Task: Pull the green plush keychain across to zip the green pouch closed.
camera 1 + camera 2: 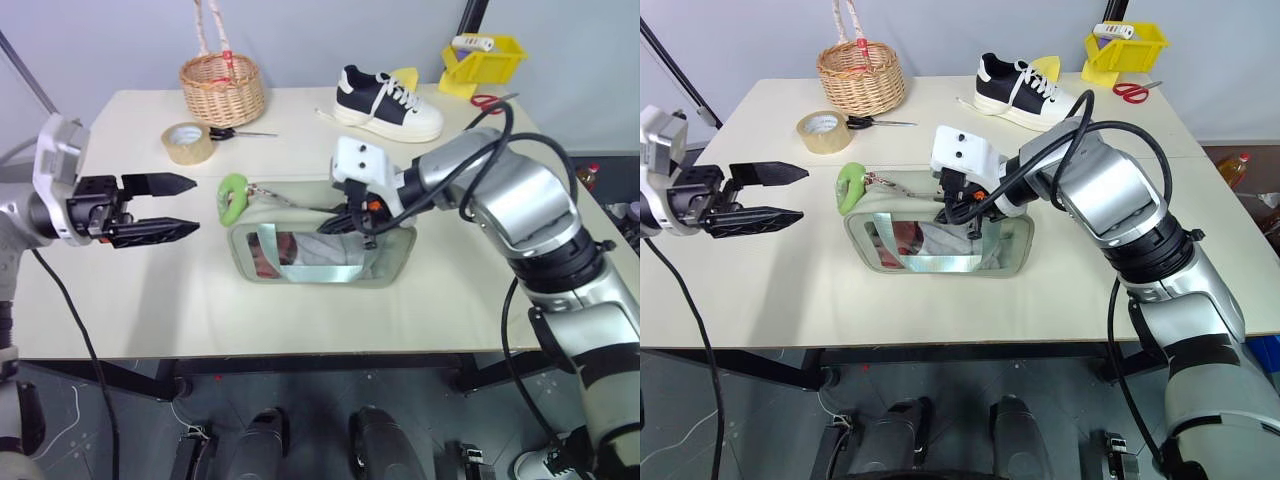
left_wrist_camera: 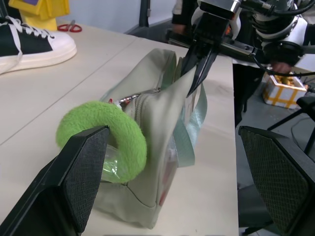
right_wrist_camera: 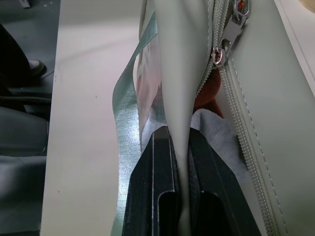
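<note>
The green pouch (image 1: pixel 385 262) lies in the middle of the table with its clear window facing me and its top zipper (image 3: pixel 246 147) gaping open. The green plush keychain (image 1: pixel 232 195) hangs on a short silver chain at the pouch's left end. My right gripper (image 1: pixel 352 222) reaches in from the right and is shut on the pouch's front wall at the opening, one finger (image 3: pixel 162 191) on each side of the fabric. My left gripper (image 1: pixel 196 206) hovers open just left of the keychain, pointing at it without touching, and the fuzzy ring (image 2: pixel 106 135) sits just beyond its fingertips (image 2: pixel 81 182).
At the back of the table stand a wicker basket (image 1: pixel 222 88), a tape roll (image 1: pixel 187 142), black scissors (image 1: pixel 240 132), a black-and-white shoe (image 1: pixel 388 103), and a yellow bin (image 1: pixel 482 62) with red scissors (image 1: pixel 488 100) beside it. The table's front edge (image 1: pixel 300 352) runs just below the pouch.
</note>
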`<state>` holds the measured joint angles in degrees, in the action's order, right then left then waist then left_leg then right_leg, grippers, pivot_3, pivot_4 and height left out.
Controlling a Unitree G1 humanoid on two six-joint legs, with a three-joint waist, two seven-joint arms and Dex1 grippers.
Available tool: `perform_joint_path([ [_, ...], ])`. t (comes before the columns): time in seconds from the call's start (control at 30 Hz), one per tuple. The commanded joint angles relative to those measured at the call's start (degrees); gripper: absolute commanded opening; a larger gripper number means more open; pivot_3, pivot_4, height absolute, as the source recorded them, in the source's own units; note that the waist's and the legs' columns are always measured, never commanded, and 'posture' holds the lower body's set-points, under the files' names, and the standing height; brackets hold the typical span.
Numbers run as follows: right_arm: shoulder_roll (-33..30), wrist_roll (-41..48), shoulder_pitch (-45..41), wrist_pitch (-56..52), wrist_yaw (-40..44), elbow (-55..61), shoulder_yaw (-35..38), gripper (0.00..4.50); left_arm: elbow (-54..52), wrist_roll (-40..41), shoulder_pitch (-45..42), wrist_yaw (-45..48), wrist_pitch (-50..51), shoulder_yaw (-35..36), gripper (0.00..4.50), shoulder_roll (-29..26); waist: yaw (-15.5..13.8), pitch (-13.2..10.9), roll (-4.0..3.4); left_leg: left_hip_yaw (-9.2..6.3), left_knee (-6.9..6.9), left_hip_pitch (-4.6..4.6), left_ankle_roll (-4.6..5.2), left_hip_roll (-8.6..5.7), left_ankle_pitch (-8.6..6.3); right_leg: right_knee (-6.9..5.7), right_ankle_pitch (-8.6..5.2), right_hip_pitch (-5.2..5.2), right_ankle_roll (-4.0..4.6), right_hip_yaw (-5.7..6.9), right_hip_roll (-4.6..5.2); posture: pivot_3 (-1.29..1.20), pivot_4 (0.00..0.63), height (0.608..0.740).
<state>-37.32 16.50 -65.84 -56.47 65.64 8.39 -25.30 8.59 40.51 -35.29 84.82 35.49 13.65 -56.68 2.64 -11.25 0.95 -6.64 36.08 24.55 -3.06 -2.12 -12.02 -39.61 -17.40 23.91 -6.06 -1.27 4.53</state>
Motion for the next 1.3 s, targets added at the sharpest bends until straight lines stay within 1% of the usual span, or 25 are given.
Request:
perform_joint_path([
  [0.03,-0.1,0.4,-0.5,1.1,-0.1,2.2,1.7,0.08,-0.4,0.2,-0.8,0.5,-0.7,0.7,4.5,-0.4,0.0,0.0,0.0,0.0,0.0,0.0,0.0,0.0,0.0,0.0,0.0,0.0,0.0,0.0,0.0,0.0,0.15,0.695],
  [0.07,-0.1,0.4,-0.5,1.0,-0.1,2.2,1.7,0.08,-0.5,0.2,-0.7,0.5,-0.6,0.7,4.5,-0.5,0.0,0.0,0.0,0.0,0.0,0.0,0.0,0.0,0.0,0.0,0.0,0.0,0.0,0.0,0.0,0.0,0.15,0.695],
  [0.17,-0.4,0.2,-0.3,1.0,0.0,2.3,1.4,1.11,-0.5,0.2,-0.7,0.6,-0.5,0.7,4.5,-0.6,0.0,0.0,0.0,0.0,0.0,0.0,0.0,0.0,0.0,0.0,0.0,0.0,0.0,0.0,0.0,0.0,0.15,0.695],
  [0.2,-0.4,0.2,-0.3,1.0,-0.1,2.2,1.4,1.52,-0.5,0.2,-0.7,0.6,-0.5,0.7,4.5,-0.6,0.0,0.0,0.0,0.0,0.0,0.0,0.0,0.0,0.0,0.0,0.0,0.0,0.0,0.0,0.0,0.0,0.15,0.695],
  [0.37,-1.0,0.9,-1.3,-0.8,-0.7,2.3,3.4,4.18,0.0,0.0,-1.4,0.8,-0.5,0.2,4.5,-0.6,0.0,0.0,0.0,0.0,0.0,0.0,0.0,0.0,0.0,0.0,0.0,-0.01,0.0,0.0,0.0,0.0,0.15,0.695],
  [0.4,-1.6,1.3,-1.7,-1.5,-0.5,2.6,4.1,4.45,0.2,-0.1,-1.7,0.8,-0.6,0.1,4.5,-0.6,0.0,0.0,0.0,0.0,0.0,0.0,0.0,0.0,0.0,0.0,0.0,-0.01,0.0,0.0,0.0,0.0,0.15,0.695],
  [0.7,-8.7,3.6,-0.6,-2.8,0.9,7.0,7.7,4.45,1.8,-1.0,-3.2,1.5,-1.2,-1.2,4.5,0.1,0.0,0.0,0.0,0.0,0.0,-0.01,0.0,-0.01,0.0,0.04,0.0,-0.05,0.0,0.01,0.01,0.0,0.15,0.695],
  [0.9,-15.9,2.3,4.8,1.9,2.0,6.8,9.7,4.45,1.7,-1.3,-3.3,1.9,-1.2,-1.2,4.5,0.4,-0.2,0.0,0.01,0.0,0.01,0.0,0.01,-0.02,0.0,0.11,-0.01,-0.12,-0.01,0.04,0.06,0.0,0.15,0.695],
  [1.0,-17.0,2.0,6.9,3.6,1.8,6.6,10.5,4.45,1.6,-1.3,-3.2,1.9,-1.2,-1.1,4.5,0.3,0.1,0.0,0.01,0.01,0.03,-0.02,0.01,-0.02,0.0,0.11,0.0,-0.14,-0.01,0.03,0.05,0.0,0.15,0.695],
  [1.17,-17.1,2.0,8.8,5.0,1.3,6.9,11.2,4.45,1.6,-1.9,-2.7,1.8,-1.5,-1.1,4.5,-0.1,0.1,0.0,0.0,0.01,-0.04,-0.05,0.01,0.01,0.0,0.09,0.0,-0.11,0.0,0.02,-0.01,0.0,0.15,0.695],
  [1.27,-17.5,0.8,11.1,7.1,1.1,6.5,10.3,3.65,1.3,-1.9,-2.5,1.7,-1.5,-0.9,4.5,-0.1,-0.1,0.0,0.01,0.01,-0.01,-0.05,0.01,0.02,-0.01,0.11,0.0,-0.14,0.0,0.02,0.01,0.0,0.15,0.695],
  [1.3,-17.6,0.4,11.7,7.7,1.1,6.4,10.2,3.15,1.2,-1.9,-2.5,1.7,-1.5,-0.8,4.5,-0.1,-0.1,0.0,0.0,0.01,0.0,-0.04,0.01,0.01,-0.01,0.11,0.0,-0.14,0.0,0.02,0.03,0.0,0.15,0.695],
])
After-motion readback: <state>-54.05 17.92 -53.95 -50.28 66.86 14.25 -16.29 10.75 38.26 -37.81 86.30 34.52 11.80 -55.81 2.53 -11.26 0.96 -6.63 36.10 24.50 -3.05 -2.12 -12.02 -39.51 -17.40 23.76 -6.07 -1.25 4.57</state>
